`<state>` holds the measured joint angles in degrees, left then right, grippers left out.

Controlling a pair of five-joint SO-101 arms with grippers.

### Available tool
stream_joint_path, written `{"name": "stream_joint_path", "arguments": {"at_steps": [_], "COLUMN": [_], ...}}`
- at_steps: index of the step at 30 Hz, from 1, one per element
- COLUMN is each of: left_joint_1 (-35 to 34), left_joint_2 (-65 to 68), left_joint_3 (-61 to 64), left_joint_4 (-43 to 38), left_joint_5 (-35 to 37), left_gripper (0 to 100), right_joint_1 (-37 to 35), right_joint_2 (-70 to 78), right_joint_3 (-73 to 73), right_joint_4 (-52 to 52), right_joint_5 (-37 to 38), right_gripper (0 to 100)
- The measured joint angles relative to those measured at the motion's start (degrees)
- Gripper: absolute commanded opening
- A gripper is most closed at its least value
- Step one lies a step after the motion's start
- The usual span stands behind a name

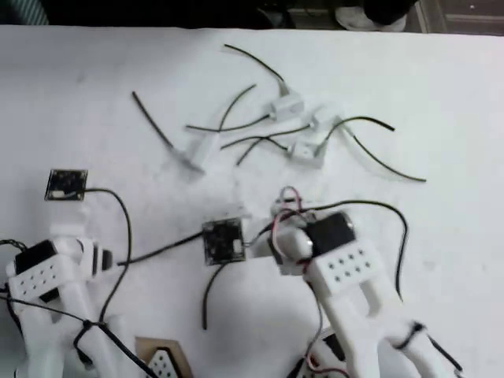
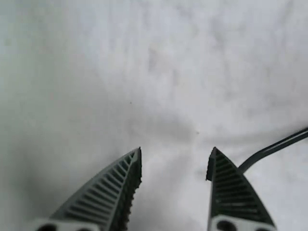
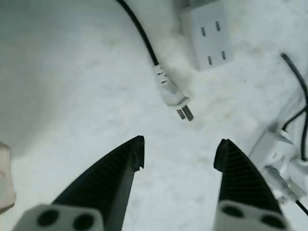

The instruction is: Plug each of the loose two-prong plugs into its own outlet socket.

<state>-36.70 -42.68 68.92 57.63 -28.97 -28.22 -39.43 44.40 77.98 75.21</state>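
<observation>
The left gripper (image 2: 176, 152) hangs over a white table (image 2: 144, 67), its two grey ribbed fingers (image 2: 113, 190) spread apart, with tabletop showing in the gap between their pointed, saw-edged tips. A thin black cable (image 2: 275, 147) lies on the table just beside one fingertip, slipping behind that finger. The tabletop is faintly mottled, with a few tiny dark specks.

I can read no text, label, number or sign anywhere from here. The centre board (image 1: 224, 240) and the left board (image 1: 66, 184) on my grippers carry pale specks, but they are too small for me to make out.
</observation>
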Motion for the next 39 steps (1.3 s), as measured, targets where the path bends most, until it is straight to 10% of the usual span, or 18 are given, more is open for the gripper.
{"name": "stream_joint_path", "arguments": {"at_steps": [16, 39], "left_joint_1": [-0.09, -0.09], "left_joint_2": [-0.09, -0.09], "left_joint_3": [1.32, 1.32], "left_joint_4": [0.0, 0.0], "left_joint_5": [0.0, 0.0], "left_gripper": [23, 23], "right_joint_1": [-4.84, -0.09], "right_joint_2": [34.81, 48.53], "right_joint_3": [-19.16, -20.66], "right_joint_4": [5.45, -3.6], "right_joint_5": [3.34, 3.43], "right_gripper": [23.0, 22.4]}}
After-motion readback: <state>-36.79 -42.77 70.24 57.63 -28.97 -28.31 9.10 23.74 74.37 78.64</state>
